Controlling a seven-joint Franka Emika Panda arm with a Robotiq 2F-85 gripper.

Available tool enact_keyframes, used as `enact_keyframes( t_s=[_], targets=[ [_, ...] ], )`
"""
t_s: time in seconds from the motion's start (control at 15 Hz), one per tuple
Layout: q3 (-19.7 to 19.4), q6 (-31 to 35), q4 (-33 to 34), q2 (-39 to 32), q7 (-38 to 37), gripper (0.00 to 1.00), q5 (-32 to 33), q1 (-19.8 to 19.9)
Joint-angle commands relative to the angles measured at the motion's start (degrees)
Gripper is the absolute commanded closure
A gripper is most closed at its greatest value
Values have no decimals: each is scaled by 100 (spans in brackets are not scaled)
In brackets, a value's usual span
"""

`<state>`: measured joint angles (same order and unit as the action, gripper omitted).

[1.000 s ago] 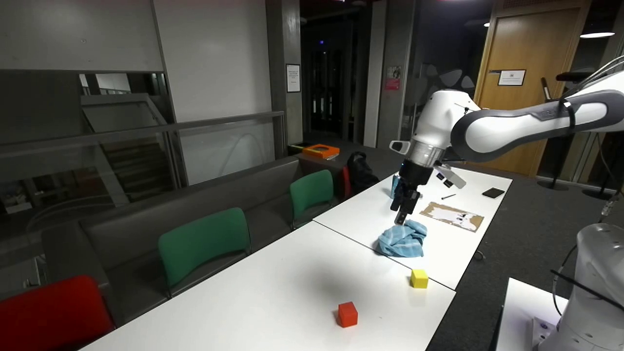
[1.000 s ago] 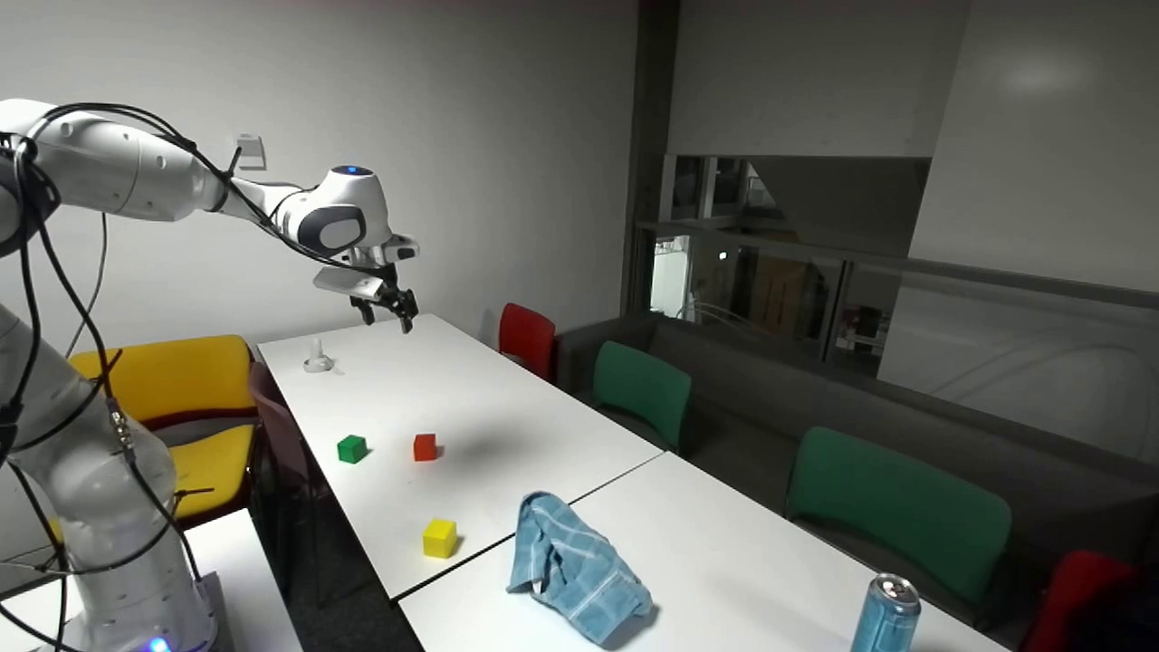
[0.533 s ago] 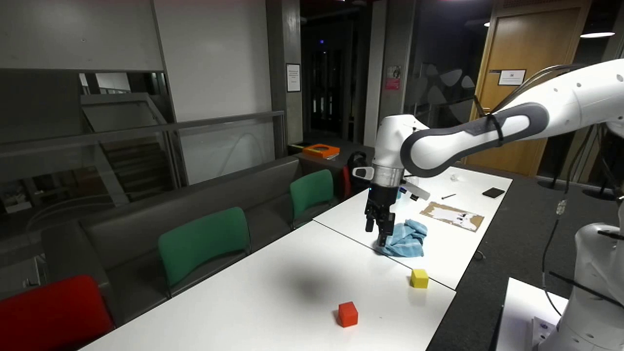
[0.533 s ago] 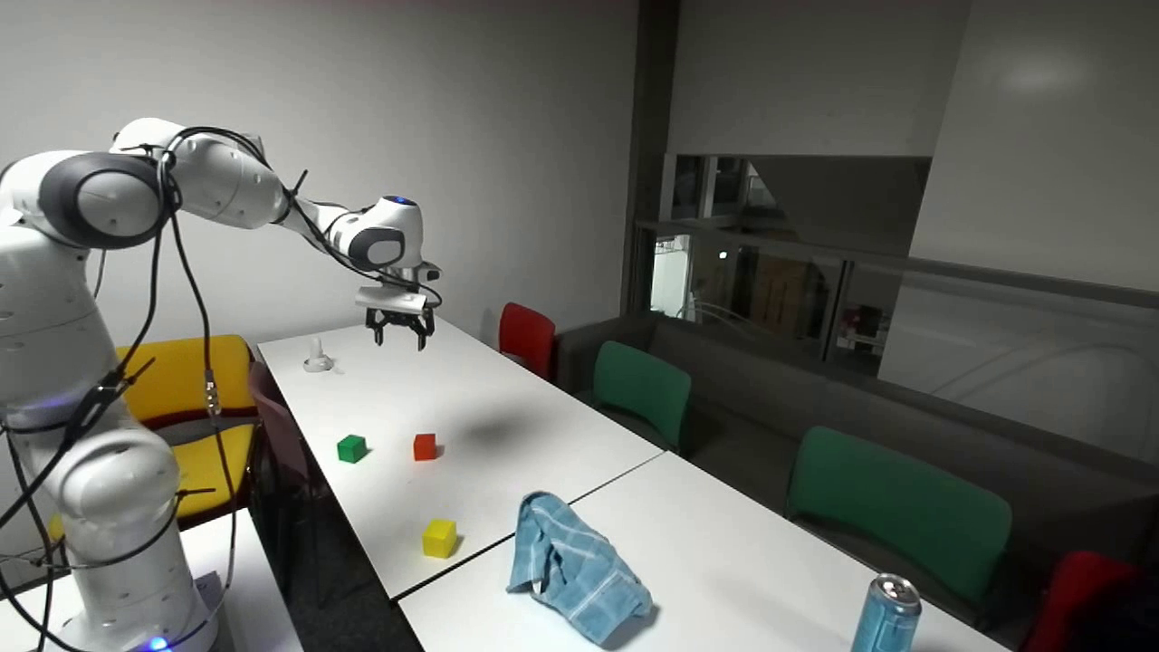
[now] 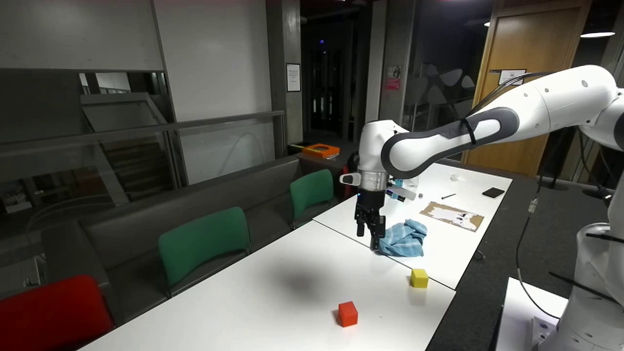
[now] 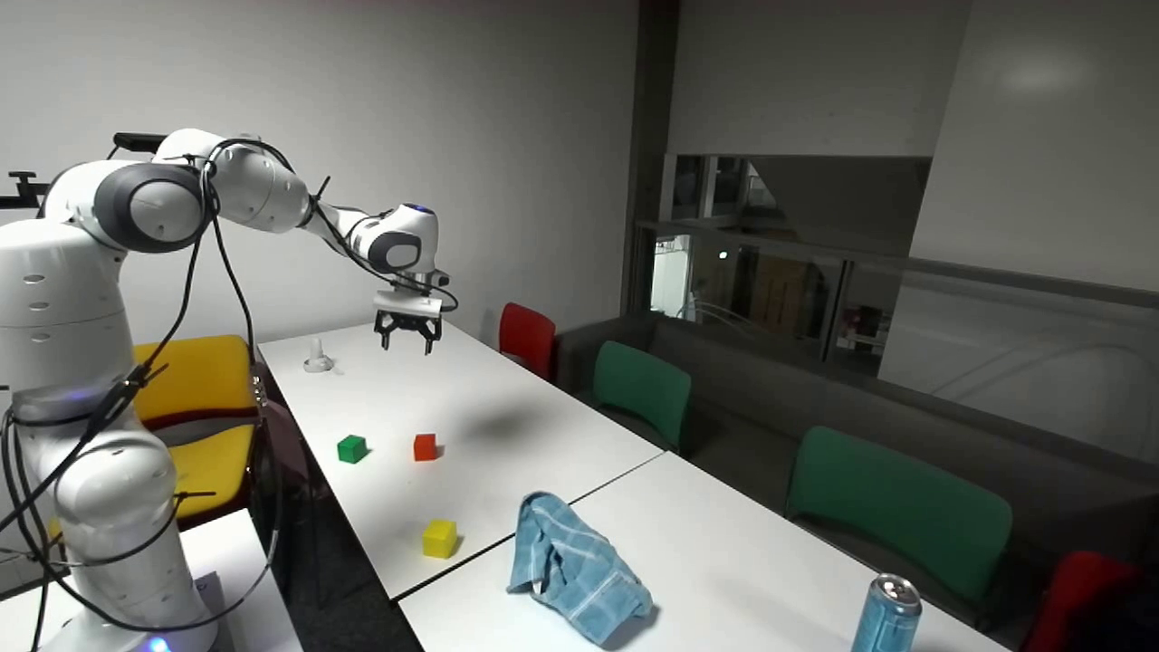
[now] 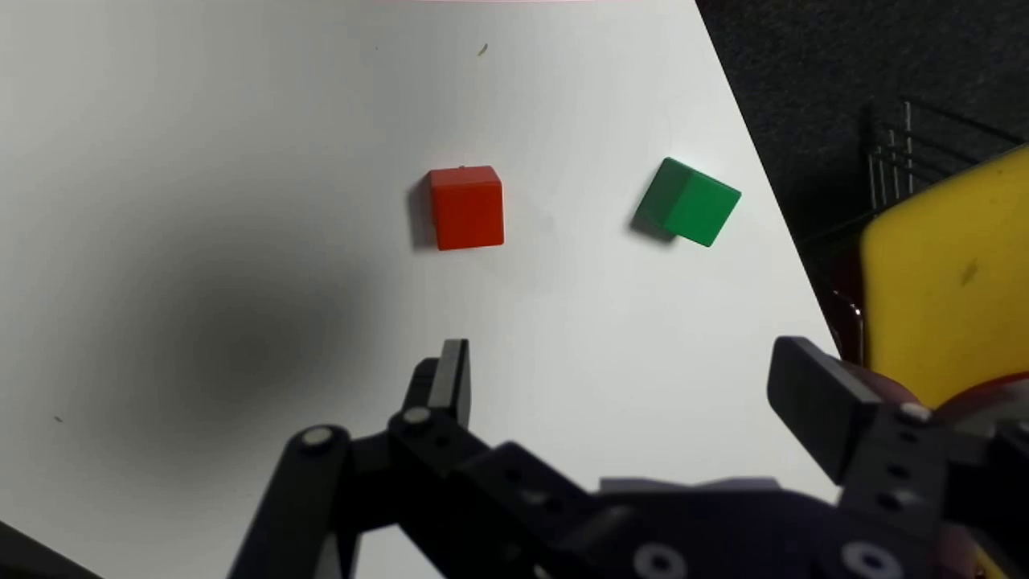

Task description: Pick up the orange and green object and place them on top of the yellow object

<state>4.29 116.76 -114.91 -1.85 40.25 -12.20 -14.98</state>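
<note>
The orange block, orange-red in colour, rests on the white table, also seen in both exterior views. Beside it, closer to the table edge, lies the green block, visible in an exterior view too. The yellow block stands apart near the seam between the tables; the wrist view does not include it. My gripper hangs above the table, pointing down, its jaws wide apart with only bare tabletop seen between them. In an exterior view the gripper appears beyond the blocks.
A crumpled light-blue cloth lies across the seam from the yellow block. Further along are a blue can and a torn cardboard piece. A small white object stands near the table's far end. Green chairs line one side.
My arm has swung across and lowered, and the gripper has turned from a tilt to pointing straight down, its jaws staying open. The blocks and cloth have not moved.
</note>
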Motion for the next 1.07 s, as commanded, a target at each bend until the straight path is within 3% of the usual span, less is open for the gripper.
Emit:
enact_keyframes(
  t_s=[0.0,0.4,0.67,1.0],
  targets=[
    [247,87,56,-85,-113,0,17,210],
    [410,-167,648,-1313,-599,0,230,289],
    [469,-902,1248,-2179,-977,0,898,269],
    [680,-960,1697,-2757,-719,0,1262,270]
  ],
)
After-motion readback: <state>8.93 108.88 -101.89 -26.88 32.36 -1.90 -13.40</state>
